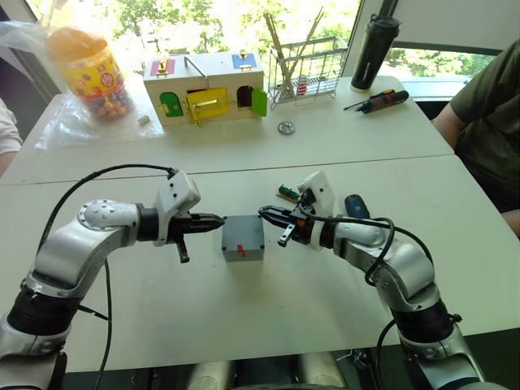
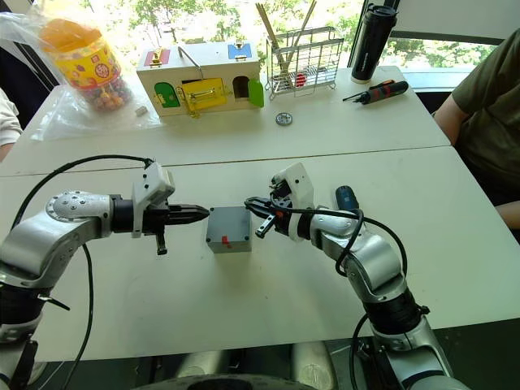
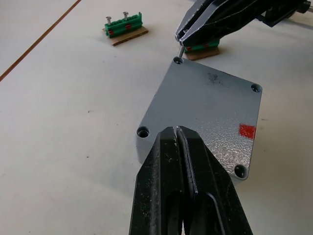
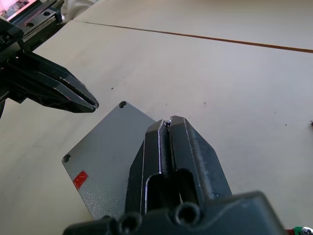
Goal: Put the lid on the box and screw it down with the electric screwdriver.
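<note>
The lid (image 3: 205,117), flat speckled grey metal with corner holes and a red mark, sits on the box (image 1: 243,240) mid-table, bare tabletop around it. Left gripper (image 1: 213,219) clenched at its left edge; right gripper (image 1: 270,214) pinches a small screw (image 3: 180,51) over a corner hole

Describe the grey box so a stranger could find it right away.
On the near white table, look between the two grippers. The box is a small grey block, its lid on top with corner screw holes and a small red mark, unlike the colourful wooden box farther back.
</note>
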Controlling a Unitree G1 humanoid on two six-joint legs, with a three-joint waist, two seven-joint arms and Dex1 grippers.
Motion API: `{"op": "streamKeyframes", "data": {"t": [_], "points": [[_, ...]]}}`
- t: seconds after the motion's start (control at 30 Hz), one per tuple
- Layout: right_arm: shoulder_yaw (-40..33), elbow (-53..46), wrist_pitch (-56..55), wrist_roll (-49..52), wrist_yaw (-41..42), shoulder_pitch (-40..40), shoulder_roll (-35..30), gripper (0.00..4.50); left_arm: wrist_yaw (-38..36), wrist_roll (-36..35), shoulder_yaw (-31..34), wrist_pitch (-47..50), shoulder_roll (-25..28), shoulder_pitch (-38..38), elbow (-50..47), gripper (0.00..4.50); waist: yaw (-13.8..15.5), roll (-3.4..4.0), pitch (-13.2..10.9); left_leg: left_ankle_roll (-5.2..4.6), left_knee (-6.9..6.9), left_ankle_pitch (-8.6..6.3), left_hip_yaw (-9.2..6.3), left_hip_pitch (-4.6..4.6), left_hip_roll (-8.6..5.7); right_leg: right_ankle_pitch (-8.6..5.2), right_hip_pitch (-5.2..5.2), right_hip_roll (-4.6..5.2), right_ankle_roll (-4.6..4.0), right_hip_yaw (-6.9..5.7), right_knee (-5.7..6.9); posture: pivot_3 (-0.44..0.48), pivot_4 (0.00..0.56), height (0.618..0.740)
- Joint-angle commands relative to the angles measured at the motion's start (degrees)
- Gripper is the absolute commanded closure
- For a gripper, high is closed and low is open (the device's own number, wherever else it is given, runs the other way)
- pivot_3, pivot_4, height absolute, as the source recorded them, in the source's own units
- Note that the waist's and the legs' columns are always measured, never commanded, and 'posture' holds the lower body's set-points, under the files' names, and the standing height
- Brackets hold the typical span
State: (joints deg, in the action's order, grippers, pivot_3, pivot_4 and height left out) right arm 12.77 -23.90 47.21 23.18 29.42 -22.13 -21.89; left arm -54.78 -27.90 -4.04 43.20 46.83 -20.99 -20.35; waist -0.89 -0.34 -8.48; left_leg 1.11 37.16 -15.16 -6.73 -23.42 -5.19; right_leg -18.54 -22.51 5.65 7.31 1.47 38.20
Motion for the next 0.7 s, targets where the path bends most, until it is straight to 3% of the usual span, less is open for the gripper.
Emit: {"op": "streamKeyframes", "data": {"t": [0.03,0.6,0.7], "points": [[0.02,-0.52,-1.57,-0.46,0.2,0.26,0.51,4.46,0.13,0.24,0.09,-0.83,-0.14,-0.22,-1.22,4.5,0.03,0.0,0.0,0.0,0.0,0.0,0.0,0.0,0.0,0.0,0.0,0.0,0.0,0.0,0.0,0.0,0.15,0.74],[0.86,1.79,-2.95,-2.72,0.14,0.64,1.85,4.46,0.63,1.14,-0.55,-0.93,-1.71,-1.06,-0.75,4.5,0.05,0.0,0.0,0.0,0.01,0.0,0.0,0.0,0.0,0.0,0.01,-0.02,0.0,0.0,0.0,0.0,0.15,0.74],[0.73,1.84,-3.05,-2.93,0.23,0.43,1.99,3.69,0.6,1.32,-0.58,-0.96,-1.97,-1.04,-0.73,4.5,0.01,0.0,0.0,0.0,0.01,0.0,0.0,0.0,0.0,0.0,0.0,-0.02,0.0,0.0,0.0,0.0,0.15,0.74]]}}
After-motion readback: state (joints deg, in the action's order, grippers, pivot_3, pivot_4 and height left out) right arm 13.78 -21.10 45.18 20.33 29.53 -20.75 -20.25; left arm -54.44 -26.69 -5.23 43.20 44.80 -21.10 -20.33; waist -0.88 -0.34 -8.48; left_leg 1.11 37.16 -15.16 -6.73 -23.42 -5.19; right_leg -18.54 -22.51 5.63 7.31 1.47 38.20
